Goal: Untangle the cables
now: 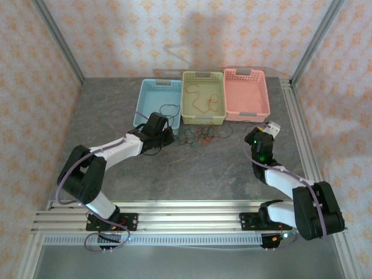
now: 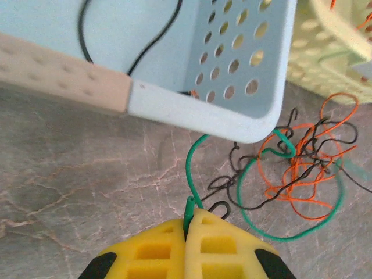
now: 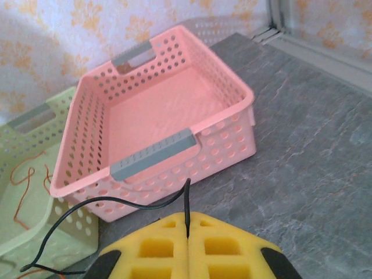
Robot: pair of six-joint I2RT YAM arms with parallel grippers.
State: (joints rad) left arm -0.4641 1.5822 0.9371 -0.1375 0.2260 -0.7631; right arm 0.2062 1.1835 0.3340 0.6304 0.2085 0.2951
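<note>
Two claws (image 2: 189, 220) (image 3: 187, 221), each pinching one cable (image 2: 188, 171) (image 3: 186, 197), three baskets (image 1: 168, 83) (image 1: 200, 74) (image 1: 243, 71)

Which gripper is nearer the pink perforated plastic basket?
Right. The right gripper sits close to the near wall of the pink basket, pinching a thin black cable. The left gripper is by a corner of the light-blue perforated basket, pinching a thin green cable.

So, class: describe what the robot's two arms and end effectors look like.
The left arm and right arm have white links, black joints and a lavender hose each. The left end effector and right end effector have yellow fingers with square recesses.
</note>
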